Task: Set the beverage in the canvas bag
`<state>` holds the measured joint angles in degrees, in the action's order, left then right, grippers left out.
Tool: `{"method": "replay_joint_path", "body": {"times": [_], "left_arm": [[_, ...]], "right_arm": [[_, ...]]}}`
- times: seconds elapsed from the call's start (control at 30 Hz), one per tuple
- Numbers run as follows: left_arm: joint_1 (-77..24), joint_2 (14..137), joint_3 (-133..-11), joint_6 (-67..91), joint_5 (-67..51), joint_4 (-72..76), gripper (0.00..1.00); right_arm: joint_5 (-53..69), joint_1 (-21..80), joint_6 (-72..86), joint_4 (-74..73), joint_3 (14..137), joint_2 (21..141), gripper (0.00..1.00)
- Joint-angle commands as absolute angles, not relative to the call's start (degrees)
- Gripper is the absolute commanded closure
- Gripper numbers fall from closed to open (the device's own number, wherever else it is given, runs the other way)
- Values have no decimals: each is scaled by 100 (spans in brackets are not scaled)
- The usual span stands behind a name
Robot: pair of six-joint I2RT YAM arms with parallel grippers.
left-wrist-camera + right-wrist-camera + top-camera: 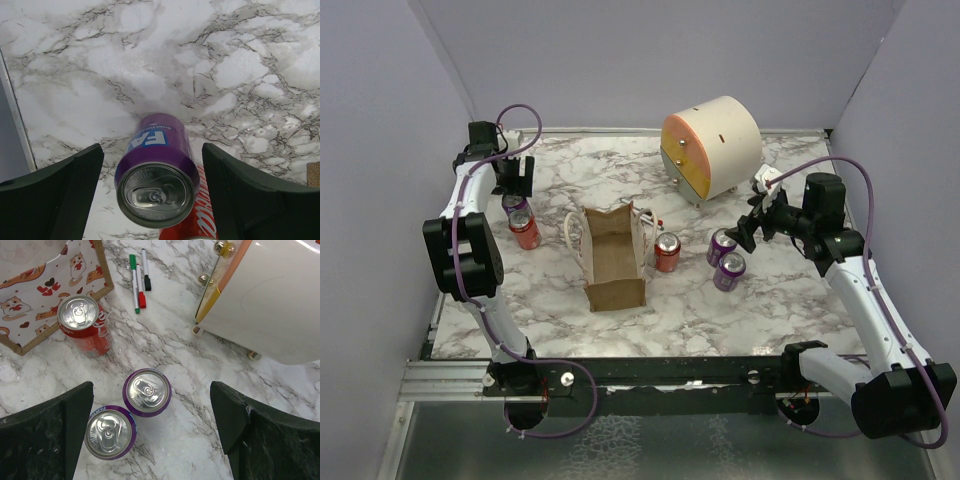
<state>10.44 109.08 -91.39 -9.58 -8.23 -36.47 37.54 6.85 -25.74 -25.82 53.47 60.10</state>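
Resembled robotics lab test cell: boxed in by lilac-grey panel walls (620, 60), laid with white grey-veined marble-pattern tabletop (720, 310), edged by aluminium rail (450, 378) bearing black-and-white robot arms (470, 250).

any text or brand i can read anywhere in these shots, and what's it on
"FA": white letters on the purple can, rest curves out of view.
Small print beside it: too small to read.
Red can: white script, cut off, unreadable.
Top view: nothing legible.
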Motion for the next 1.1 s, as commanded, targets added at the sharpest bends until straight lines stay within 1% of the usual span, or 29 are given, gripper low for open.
{"method": "replay_joint_path", "body": {"times": [0.0,0.23,0.37,0.53,0.63,0.8,1.07], "left_arm": [[1071,10858,-8984,-928,-940,-3637,21],[1067,10714,-8765,-940,-861,-3606,25],[1072,10617,-8648,-955,-864,-3597,33],[1070,10541,-8666,-993,-796,-3565,40],[1072,10485,-8848,-1063,-824,-3611,47],[1060,10207,-9282,-1230,-984,-3740,61],[814,9492,-9967,-1623,-1214,-4232,86]], "right_arm": [[4097,721,-2587,-2589,5301,6049,1],[4100,721,-2612,-2627,5309,6066,1],[4114,729,-2632,-2645,5317,6061,1],[4114,738,-2643,-2646,5314,6042,1],[4109,738,-2649,-2639,5300,6031,1],[4088,738,-2656,-2616,5276,6029,1],[4089,738,-2666,-2586,5269,6096,0]]}}
